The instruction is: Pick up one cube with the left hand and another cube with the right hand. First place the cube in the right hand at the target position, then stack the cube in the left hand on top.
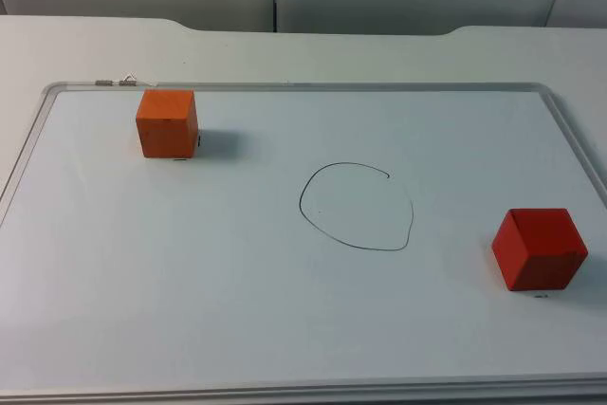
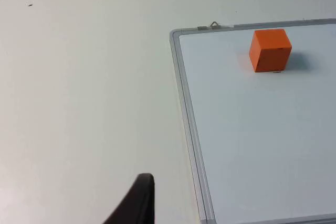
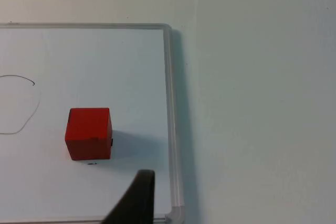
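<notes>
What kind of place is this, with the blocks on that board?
Probably a robot test bench: a whiteboard with a hand-drawn circle, an orange cube and a red cube, on a white table.

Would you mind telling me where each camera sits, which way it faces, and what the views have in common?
Top view: fixed above, looking down and forward over the whiteboard at the orange cube, the drawn circle and the red cube.
Left wrist view: on the left arm, off the board's edge, facing the orange cube; a black fingertip shows.
Right wrist view: on the right arm, facing the red cube; a black fingertip shows.
Shared: each wrist view shares its cube with the top view.
</notes>
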